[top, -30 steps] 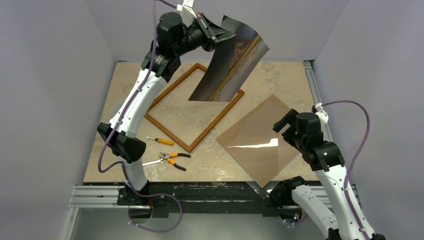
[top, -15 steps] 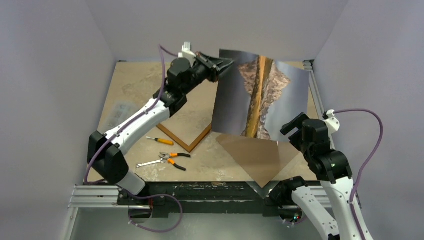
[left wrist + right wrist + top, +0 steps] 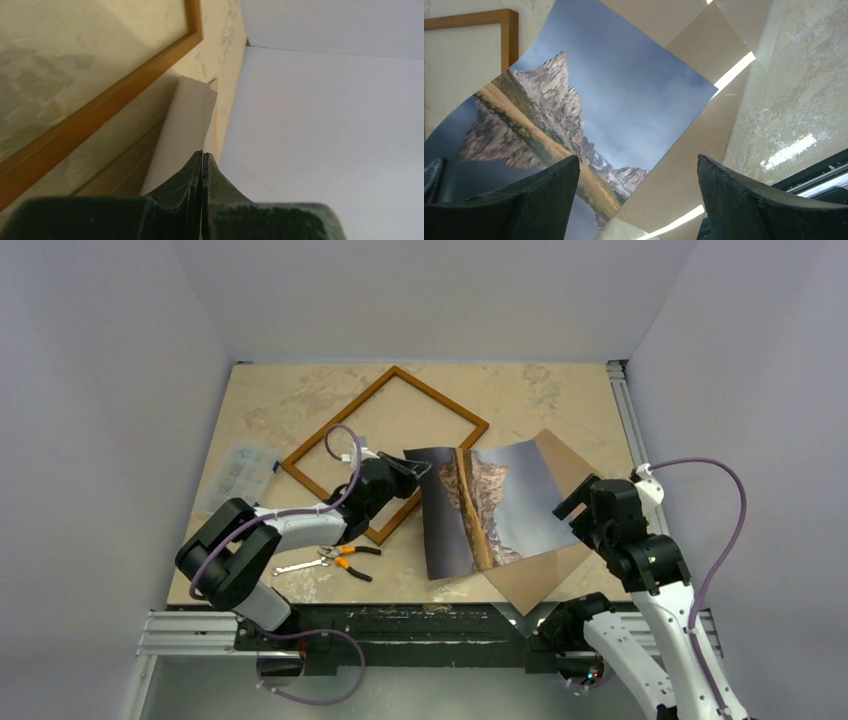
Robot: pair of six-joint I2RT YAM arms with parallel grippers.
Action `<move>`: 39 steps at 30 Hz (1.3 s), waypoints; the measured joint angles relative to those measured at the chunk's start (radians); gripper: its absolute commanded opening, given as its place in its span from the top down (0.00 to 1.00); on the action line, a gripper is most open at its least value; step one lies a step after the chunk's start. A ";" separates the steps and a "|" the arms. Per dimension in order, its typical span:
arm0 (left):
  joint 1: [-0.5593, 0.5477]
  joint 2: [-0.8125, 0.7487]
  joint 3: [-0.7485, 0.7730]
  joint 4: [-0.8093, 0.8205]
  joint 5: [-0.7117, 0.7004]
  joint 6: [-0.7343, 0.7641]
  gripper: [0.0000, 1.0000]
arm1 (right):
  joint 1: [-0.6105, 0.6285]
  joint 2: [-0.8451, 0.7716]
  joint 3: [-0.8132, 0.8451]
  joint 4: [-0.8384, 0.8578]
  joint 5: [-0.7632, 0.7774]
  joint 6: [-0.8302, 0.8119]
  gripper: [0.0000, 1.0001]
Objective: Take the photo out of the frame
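Observation:
The photo (image 3: 495, 505), a mountain mirrored in water, is held picture-up and curled over the table right of centre. My left gripper (image 3: 418, 468) is shut on its upper left corner. In the left wrist view the fingertips (image 3: 202, 156) pinch the sheet's edge, with its pale back (image 3: 185, 120) beyond. The empty orange-brown frame (image 3: 340, 418) lies flat behind the left arm, and its moulding (image 3: 100, 115) shows there too. My right gripper (image 3: 578, 508) hovers open over the photo's right edge. Nothing is between the jaws of that gripper (image 3: 636, 157), above the photo (image 3: 624, 95).
A brown board (image 3: 555, 575) lies under the photo's right part, reaching the front edge. Orange-handled pliers (image 3: 350, 558) and a wrench (image 3: 295, 566) lie front left. A clear plastic box (image 3: 240, 470) sits at the left edge. A metal rail (image 3: 625, 410) runs along the right edge.
The left arm has swung down from high at the back, carrying the photo forward, and lowered it over the brown board. The frame is now mostly uncovered. The right arm barely moved.

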 measured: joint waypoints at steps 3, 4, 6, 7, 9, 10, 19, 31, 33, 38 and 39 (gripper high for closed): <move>-0.039 -0.014 -0.076 0.012 -0.047 0.041 1.00 | 0.000 0.016 -0.001 0.002 -0.011 -0.005 0.15; -0.049 -0.031 -0.090 0.000 -0.061 0.063 1.00 | 0.000 0.023 -0.003 0.004 -0.013 -0.006 0.15; -0.078 -0.095 -0.109 -0.054 -0.096 0.120 1.00 | 0.000 0.037 -0.015 0.013 -0.018 -0.011 0.15; -0.090 -0.128 -0.111 -0.074 -0.108 0.145 0.96 | 0.000 0.043 -0.024 0.017 -0.022 -0.013 0.15; -0.118 -0.192 -0.111 -0.114 -0.137 0.179 0.89 | 0.000 0.043 -0.048 0.029 -0.038 -0.015 0.16; -0.135 -0.227 -0.111 -0.148 -0.156 0.193 0.86 | 0.000 0.042 -0.060 0.033 -0.044 -0.015 0.16; -0.203 -0.266 -0.155 -0.364 -0.185 0.219 0.96 | 0.000 0.036 -0.080 0.055 -0.074 -0.022 0.16; -0.296 -0.267 -0.221 -0.397 -0.136 0.193 0.98 | 0.000 0.036 -0.125 0.076 -0.108 -0.034 0.14; -0.311 -0.268 -0.241 -0.396 -0.124 0.177 1.00 | 0.000 0.039 -0.131 0.078 -0.109 -0.035 0.13; -0.347 -0.268 -0.282 -0.394 -0.097 0.111 1.00 | 0.000 0.055 -0.145 0.090 -0.087 -0.018 0.02; -0.351 -0.269 -0.283 -0.393 -0.093 0.097 1.00 | 0.000 0.055 -0.145 0.089 -0.071 -0.006 0.02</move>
